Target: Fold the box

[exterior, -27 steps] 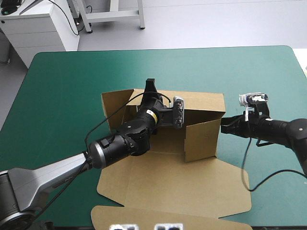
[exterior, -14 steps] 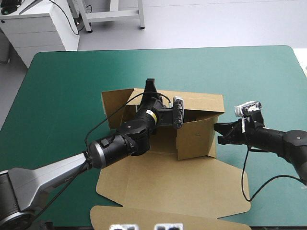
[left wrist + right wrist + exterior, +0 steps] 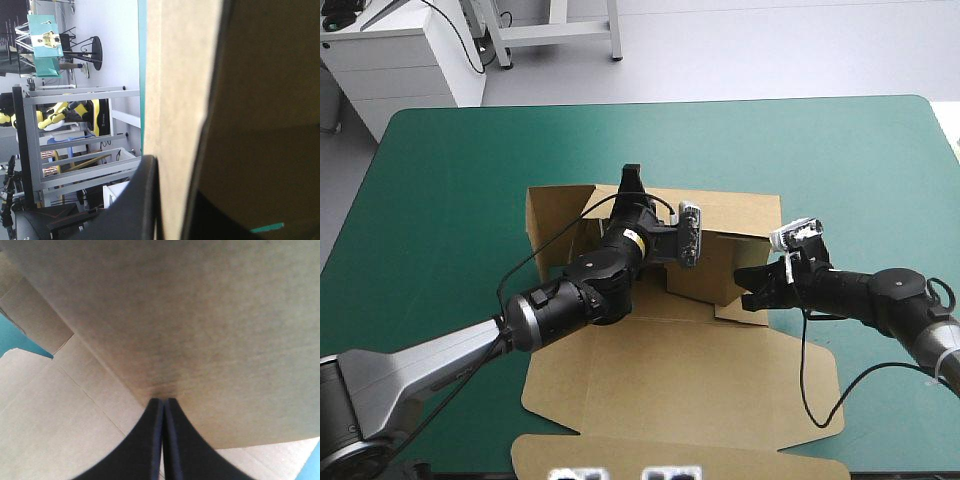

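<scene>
Nearest me, the box (image 3: 680,370) spreads its flat lid panel over the teal-green table (image 3: 450,200), with a rounded flap (image 3: 620,455) lying at the table's near edge. The brown board sits around the middle of the table, and its raised walls stand on the far side of that flat panel.

Coming in from the right, my right gripper (image 3: 745,285) has its black fingers pressed together into a single point, with nothing held between them. In the right wrist view, that point (image 3: 163,402) touches the face of a brown panel (image 3: 200,315) that leans over it. Flat board lies below it, and a sliver of teal-green cover shows off to one side. From above, this panel is the right side wall (image 3: 705,265), which is turned inward over the floor of the box.

Farther back, my left arm reaches across the box, and the left gripper (image 3: 632,180) sits at the far wall (image 3: 740,210). In the left wrist view, the gripper (image 3: 175,170) is clamped onto the board: one black finger (image 3: 145,200) lies against the pale outer face and the other sits on the shadowed inner side, so the sheet's edge runs up between them. The left side wall (image 3: 555,220) stands raised beside that arm.

Beyond the box, bare cover runs to the far edge.
</scene>
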Robot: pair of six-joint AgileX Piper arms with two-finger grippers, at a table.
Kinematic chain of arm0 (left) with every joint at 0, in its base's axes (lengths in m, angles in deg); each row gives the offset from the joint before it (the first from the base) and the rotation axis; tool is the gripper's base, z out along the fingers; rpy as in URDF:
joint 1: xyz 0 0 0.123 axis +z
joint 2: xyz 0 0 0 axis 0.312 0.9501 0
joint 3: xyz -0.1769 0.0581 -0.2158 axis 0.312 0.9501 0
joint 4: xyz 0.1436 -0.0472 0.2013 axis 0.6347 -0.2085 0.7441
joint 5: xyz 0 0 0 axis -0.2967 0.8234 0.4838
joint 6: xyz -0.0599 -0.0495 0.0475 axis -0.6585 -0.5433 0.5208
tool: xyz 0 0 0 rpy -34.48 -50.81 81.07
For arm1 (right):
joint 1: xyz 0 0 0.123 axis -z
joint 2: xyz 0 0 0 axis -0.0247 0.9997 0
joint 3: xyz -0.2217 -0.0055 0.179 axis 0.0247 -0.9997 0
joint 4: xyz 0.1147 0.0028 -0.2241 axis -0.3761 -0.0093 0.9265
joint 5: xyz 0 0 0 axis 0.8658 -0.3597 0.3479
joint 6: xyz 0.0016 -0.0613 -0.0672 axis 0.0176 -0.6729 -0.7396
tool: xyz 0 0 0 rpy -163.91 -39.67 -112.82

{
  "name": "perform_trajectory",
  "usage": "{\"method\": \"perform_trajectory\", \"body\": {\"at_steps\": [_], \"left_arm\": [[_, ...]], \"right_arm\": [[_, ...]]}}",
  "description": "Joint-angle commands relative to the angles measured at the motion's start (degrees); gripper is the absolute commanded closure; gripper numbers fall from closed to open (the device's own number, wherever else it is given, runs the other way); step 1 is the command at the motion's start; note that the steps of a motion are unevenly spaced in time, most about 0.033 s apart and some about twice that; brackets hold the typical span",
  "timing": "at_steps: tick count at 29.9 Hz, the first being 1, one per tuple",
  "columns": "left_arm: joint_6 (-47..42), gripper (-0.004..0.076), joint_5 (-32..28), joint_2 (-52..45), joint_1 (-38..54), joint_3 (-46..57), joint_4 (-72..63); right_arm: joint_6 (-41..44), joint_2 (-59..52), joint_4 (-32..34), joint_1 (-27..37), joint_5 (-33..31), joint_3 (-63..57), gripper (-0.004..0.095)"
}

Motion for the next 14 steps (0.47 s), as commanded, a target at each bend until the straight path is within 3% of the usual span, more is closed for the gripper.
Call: {"method": "perform_trajectory", "body": {"at_steps": [1, 7, 14], "left_arm": [[-0.9, 0.0732, -1.4, -1.6, -0.4, -1.0, -1.4], [-0.9, 0.0732, -1.6, -1.6, -0.2, -1.0, -1.4], [-0.3, 0.0732, -1.6, -1.6, -0.2, -1.0, -1.2]], "right_arm": [[2.4, -1.6, 0.0, -0.8, -2.5, 1.3, 0.0925], [10.7, -8.6, 6.4, -0.8, -2.7, 1.3, 0.0916], [25.3, -20.8, 19.0, -0.8, -7.2, 1.1, 0.0916]]}}
